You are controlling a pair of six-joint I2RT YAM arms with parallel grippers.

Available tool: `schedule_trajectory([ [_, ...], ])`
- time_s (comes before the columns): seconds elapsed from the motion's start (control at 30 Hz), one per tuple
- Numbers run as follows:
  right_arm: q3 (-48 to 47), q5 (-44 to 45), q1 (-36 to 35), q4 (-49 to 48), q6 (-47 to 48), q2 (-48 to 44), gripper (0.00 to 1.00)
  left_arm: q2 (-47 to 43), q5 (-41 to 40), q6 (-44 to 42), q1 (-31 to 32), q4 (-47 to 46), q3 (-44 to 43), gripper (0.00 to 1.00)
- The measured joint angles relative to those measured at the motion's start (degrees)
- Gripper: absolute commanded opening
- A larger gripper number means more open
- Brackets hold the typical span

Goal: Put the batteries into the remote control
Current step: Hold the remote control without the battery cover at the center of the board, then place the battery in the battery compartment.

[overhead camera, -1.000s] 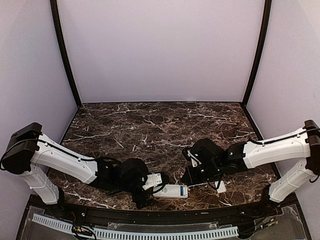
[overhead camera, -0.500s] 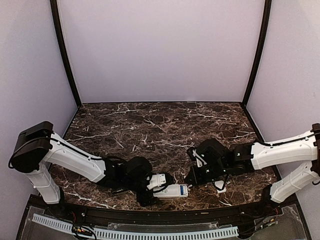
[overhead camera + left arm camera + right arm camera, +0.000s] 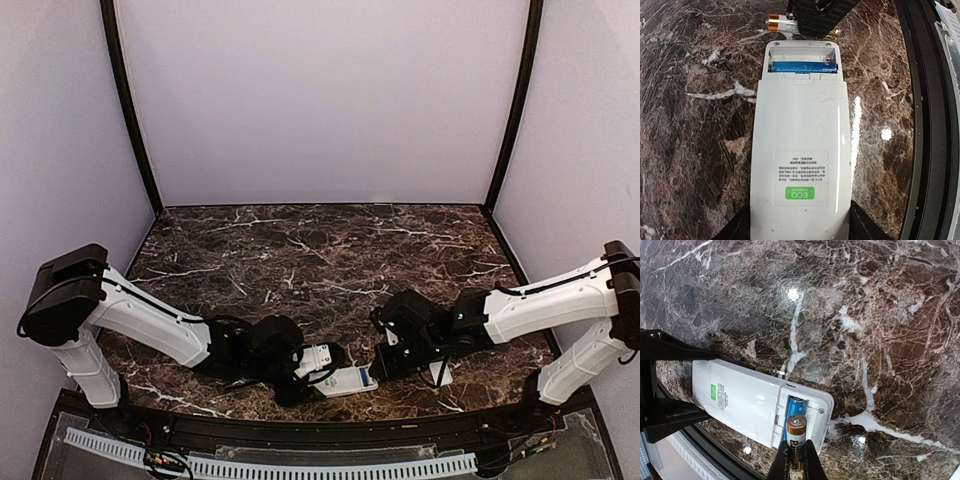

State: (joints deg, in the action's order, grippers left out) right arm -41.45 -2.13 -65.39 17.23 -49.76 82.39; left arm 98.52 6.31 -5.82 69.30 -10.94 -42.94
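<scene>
Two arms crowd the bottom centre of the top view, over a marble table [image 3: 300, 250] whose whole upper half lies open behind them. Over the last second the right arm [image 3: 540, 300] has shifted only slightly, keeping its claw just beside the open end of the remote control [image 3: 348, 380]. The left arm [image 3: 150, 320] has nudged the handset slightly rightward to meet it. I judge the second cell is about to go in.

The remote lies back up with its green label showing. The left gripper [image 3: 800, 229] is closed on its lower end at the bottom of the left wrist view. The right gripper [image 3: 796, 460] is narrowed onto the second battery [image 3: 796, 432] at the bottom centre of its view, close to the compartment; whether they touch I cannot tell. A small white cover [image 3: 441, 375] rests just right of that claw. The seated battery [image 3: 802, 66] fills the slot nearer the label, top centre of the left wrist view.

Room is tight toward the bottom: the table's black rim [image 3: 925, 125] runs near the remote, so any retreat should go up the frame.
</scene>
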Motion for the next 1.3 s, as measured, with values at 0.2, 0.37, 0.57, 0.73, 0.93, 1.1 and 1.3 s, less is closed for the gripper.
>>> schedule_trajectory([
  [0.2, -1.75, 2.45, -0.35, -0.68, -1.44, 1.86, 0.0, 0.09, -0.66, 1.97, 0.55, -1.25, 0.48, 0.49],
  [0.37, -1.77, 3.96, -1.18, -0.98, -2.89, 3.19, 0.0, 0.09, -1.07, 2.8, 0.72, -2.64, 1.14, 0.48],
  [0.57, -1.77, 6.29, -1.84, -1.73, -2.78, 4.72, 0.0, 0.09, -1.07, 3.34, 0.72, -3.37, 1.46, 0.45],
  [0.73, -1.49, 8.15, -2.01, -2.93, -1.42, 4.79, 0.0, 0.09, -1.03, 3.52, 0.72, -4.0, 1.77, 0.44],
  [0.93, -1.14, 9.9, -3.13, -4.35, -0.87, 5.73, 0.0, 0.09, -1.01, 3.54, 0.74, -4.24, 1.86, 0.43],
  [1.1, -1.18, 13.07, -5.79, -4.22, -0.7, 6.45, 0.09, 0.09, -0.98, 3.5, 0.74, -4.57, 2.1, 0.43],
  [1.3, -1.86, 14.05, -6.95, -3.21, -1.49, 6.91, 0.19, 0.13, -0.94, 3.56, 0.74, -4.96, 2.21, 0.43],
])
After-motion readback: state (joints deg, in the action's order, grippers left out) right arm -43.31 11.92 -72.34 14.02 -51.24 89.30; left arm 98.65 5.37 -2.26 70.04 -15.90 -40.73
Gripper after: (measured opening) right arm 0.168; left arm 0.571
